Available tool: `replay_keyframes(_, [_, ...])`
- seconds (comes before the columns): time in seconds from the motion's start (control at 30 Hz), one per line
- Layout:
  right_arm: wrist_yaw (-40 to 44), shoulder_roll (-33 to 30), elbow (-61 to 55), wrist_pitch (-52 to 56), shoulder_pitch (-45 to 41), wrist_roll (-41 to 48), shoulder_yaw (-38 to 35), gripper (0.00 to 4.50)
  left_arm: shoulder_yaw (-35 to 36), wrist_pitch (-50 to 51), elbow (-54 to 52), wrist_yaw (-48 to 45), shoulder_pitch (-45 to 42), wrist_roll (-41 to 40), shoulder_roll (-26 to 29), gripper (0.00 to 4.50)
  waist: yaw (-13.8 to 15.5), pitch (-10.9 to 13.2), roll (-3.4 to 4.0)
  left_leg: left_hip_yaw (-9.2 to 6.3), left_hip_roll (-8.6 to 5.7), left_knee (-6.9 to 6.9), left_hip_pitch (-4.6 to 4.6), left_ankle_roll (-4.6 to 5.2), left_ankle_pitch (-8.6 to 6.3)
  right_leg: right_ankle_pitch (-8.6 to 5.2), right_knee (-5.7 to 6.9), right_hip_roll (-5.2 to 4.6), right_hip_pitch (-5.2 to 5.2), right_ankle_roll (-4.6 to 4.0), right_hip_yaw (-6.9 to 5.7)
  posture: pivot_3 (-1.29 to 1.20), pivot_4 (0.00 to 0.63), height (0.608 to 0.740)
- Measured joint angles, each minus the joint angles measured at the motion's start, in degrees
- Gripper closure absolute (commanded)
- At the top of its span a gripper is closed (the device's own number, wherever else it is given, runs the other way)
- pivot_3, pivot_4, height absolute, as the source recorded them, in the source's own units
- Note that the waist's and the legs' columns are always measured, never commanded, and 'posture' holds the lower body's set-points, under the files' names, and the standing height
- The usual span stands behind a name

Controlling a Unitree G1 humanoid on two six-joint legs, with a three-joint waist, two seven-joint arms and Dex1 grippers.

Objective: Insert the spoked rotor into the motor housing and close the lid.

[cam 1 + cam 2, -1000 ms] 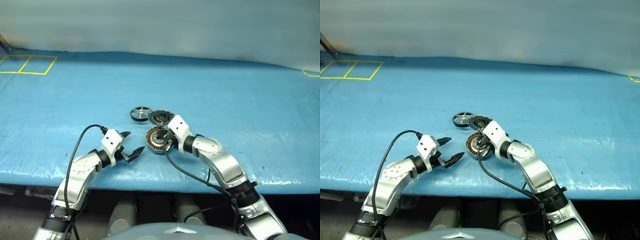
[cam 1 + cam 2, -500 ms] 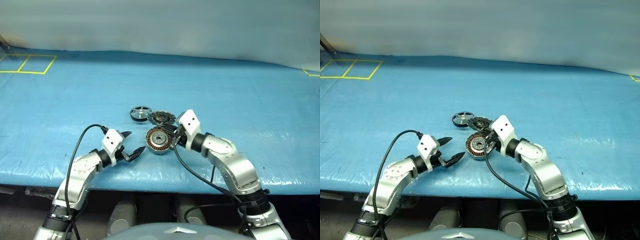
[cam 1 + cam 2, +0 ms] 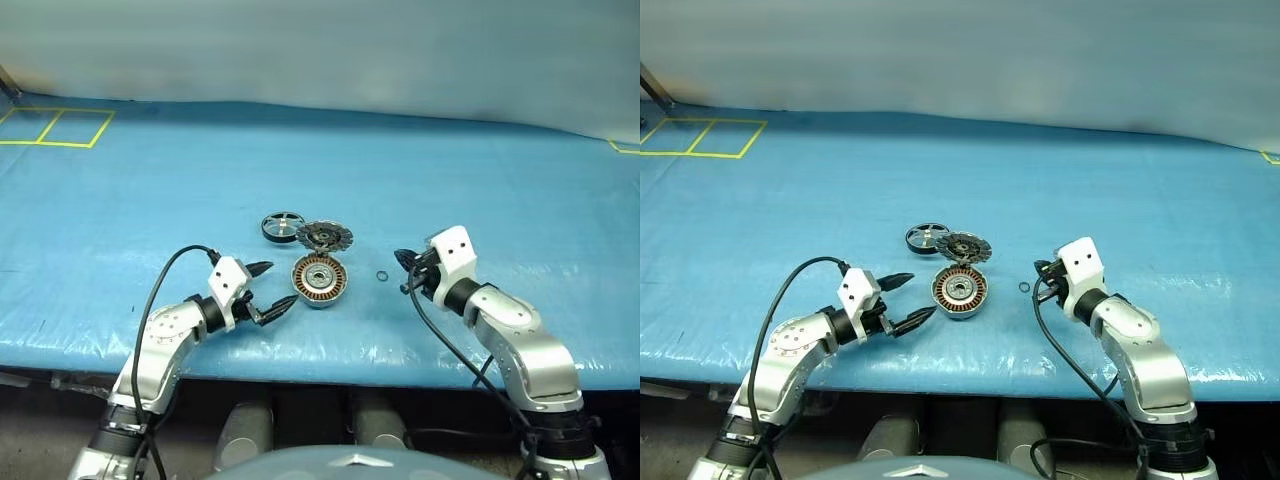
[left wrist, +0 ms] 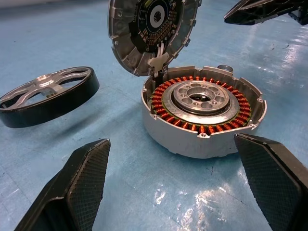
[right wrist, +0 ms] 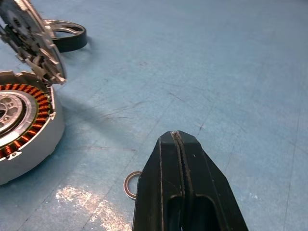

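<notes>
The motor housing [image 3: 319, 281] sits open on the blue table [image 3: 480, 190], its mouth facing straight up with the ring of copper windings and the silver hub exposed. The lid [image 3: 324, 236] is joined to the housing's far edge and stands tilted up and back, its dark segmented inner face turned toward the near side. The spoked rotor [image 3: 282, 226] lies flat on the table just left of the lid and a little farther away, apart from the housing, its axle axis vertical. None of these 3 round parts has a real long axis; what matters is that rotor and housing both lie level, so their axes are parallel.

The left hand [image 3: 272, 292] hovers just left of the housing, near side, with its 2 fingers spread wide and nothing between them; in the left wrist view they frame the housing. The right hand [image 3: 403, 262] is to the right of the housing, well clear of it, its fingers pressed fully together and holding nothing. A small ring [image 3: 382, 277] lies on the table between that hand and the housing.

By my reading, the insertion has not started: the housing is ready and the rotor is untouched. The next move is for the right hand to reach the small ring; the insertion then calls for a hand to reach the rotor past the raised lid, grip it by the rim, keep it level, centre it over the hub and lower it. Only then can the lid be swung down toward the near side.
</notes>
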Motion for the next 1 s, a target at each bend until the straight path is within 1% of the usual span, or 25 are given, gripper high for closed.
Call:
replay_keyframes(0.07, [0.09, 0.1, 1.97, -0.25, 0.57, -0.11, 0.23, 3.86, 0.0, -0.26, 0.1, -0.01, -0.34, 0.04, 0.0, 0.0, 0.04, 0.0, 0.01, 0.0, -0.01, 0.0, -0.01, 0.0, 0.0, 0.0, -0.01, -0.01, 0.0, 0.0, 0.01, 0.0, 0.15, 0.74])
replay_keyframes(0.13, [0.14, 0.49, 2.76, -0.74, 0.93, -0.13, 0.69, 3.27, 0.0, -0.35, 0.28, -0.01, -0.62, 0.05, 0.02, 0.0, 0.08, 0.0, 0.01, 0.0, -0.01, -0.01, -0.01, 0.0, 0.0, 0.0, -0.01, -0.01, 0.0, 0.0, 0.0, 0.0, 0.15, 0.74])
replay_keyframes(0.3, [0.02, 1.17, 2.87, -0.85, 0.95, -0.22, 2.5, 3.27, -1.05, -0.43, 0.33, -1.18, -1.14, 0.15, 0.42, 0.0, 0.02, 0.01, 0.01, 0.0, -0.01, 0.01, -0.01, 0.0, 0.0, 0.0, 0.0, 0.0, 0.0, 0.0, 0.01, 0.0, 0.15, 0.74])
replay_keyframes(0.63, [-0.03, 2.13, 4.38, -0.86, 1.07, -0.18, 3.12, 3.27, -1.08, -0.95, 1.55, -1.22, -1.32, 0.28, 0.62, 0.0, 0.06, 0.01, 0.02, 0.0, -0.01, 0.0, -0.01, 0.0, 0.0, 0.0, -0.01, 0.0, 0.0, 0.0, 0.01, 0.0, 0.15, 0.74])
replay_keyframes(0.73, [0.07, 2.29, 4.84, -1.0, 1.06, -0.19, 3.27, 2.67, -1.29, -1.32, 1.63, -1.15, -1.58, 0.78, 0.58, 0.0, 0.1, 0.01, 0.02, 0.0, -0.01, 0.01, -0.01, 0.0, 0.0, 0.0, -0.01, 0.0, 0.01, 0.0, 0.01, 0.0, 0.15, 0.74])
replay_keyframes(0.77, [0.05, 2.29, 4.86, -1.15, 1.06, -0.23, 3.36, 2.32, -1.4, -1.36, 1.64, -1.12, -1.68, 1.13, 0.58, 0.0, 0.1, 0.01, 0.02, -0.01, -0.01, 0.0, -0.01, 0.0, 0.0, 0.0, 0.0, 0.0, 0.01, 0.0, 0.0, 0.0, 0.15, 0.74])
replay_keyframes(0.8, [-0.01, 2.37, 4.87, -1.37, 1.05, -0.3, 3.42, 2.05, -1.5, -1.38, 1.64, -1.12, -1.72, 1.32, 0.55, 0.0, 0.1, 0.01, 0.02, 0.0, -0.01, 0.0, 0.0, 0.0, 0.0, 0.0, 0.0, 0.0, 0.01, 0.0, 0.0, 0.0, 0.15, 0.74])
replay_keyframes(1.0, [-0.7, 2.56, 5.74, -2.14, 1.04, -0.88, 4.61, 2.05, -1.9, -1.38, 1.68, -1.07, -1.71, 1.73, 0.44, 0.0, 0.07, 0.01, 0.02, -0.01, -0.01, 0.0, 0.0, 0.0, 0.0, 0.0, 0.0, 0.0, 0.01, 0.0, 0.0, 0.0, 0.15, 0.74])
